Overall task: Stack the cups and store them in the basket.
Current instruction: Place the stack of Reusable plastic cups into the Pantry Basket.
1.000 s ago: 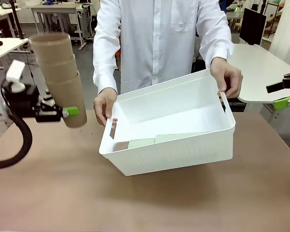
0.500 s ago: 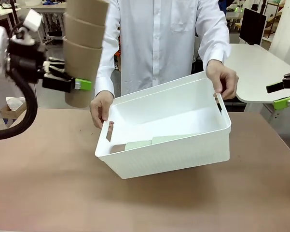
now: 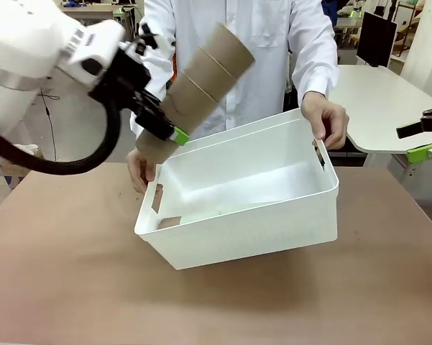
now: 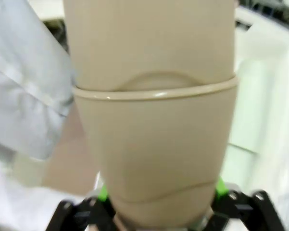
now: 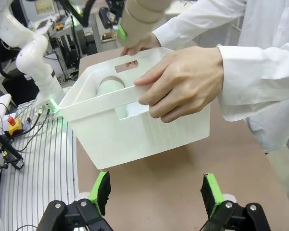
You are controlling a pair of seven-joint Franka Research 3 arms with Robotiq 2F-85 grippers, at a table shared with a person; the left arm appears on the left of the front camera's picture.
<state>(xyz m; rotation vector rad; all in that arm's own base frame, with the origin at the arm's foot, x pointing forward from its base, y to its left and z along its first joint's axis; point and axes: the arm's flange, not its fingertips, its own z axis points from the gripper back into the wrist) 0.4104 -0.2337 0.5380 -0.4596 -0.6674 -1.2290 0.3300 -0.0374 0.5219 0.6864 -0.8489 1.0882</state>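
A: While the person's hands (image 3: 141,167) grip both short ends of the basket (image 3: 239,215), what sits around it?

B: Mostly bare brown worktop (image 3: 72,273). Beyond the far edge stands the person in a white shirt (image 3: 233,65), with a pale desk (image 3: 381,97) and a dark monitor (image 3: 376,37) behind on the right. One hand (image 5: 180,82) curls over the basket's rim by the slot handle, so it stands partly in the way on that side.

A: And the basket itself?

B: White, ribbed walls, rolled rim, tilted with its near-left corner low. Inside, pale mint cups (image 5: 110,86) lie on their sides along the bottom.

A: Where is the brown stack?

B: The left tool (image 3: 165,129) is clamped on the lowest of the nested tan cups (image 3: 198,83), matte and tapered, held aslant above the basket's far-left corner, open end pointing up and right.

A: The other tool?

B: The right tool (image 5: 154,192) hangs off at the right, green pads wide apart, nothing between them.

A: Any lettering?

B: None I can read.
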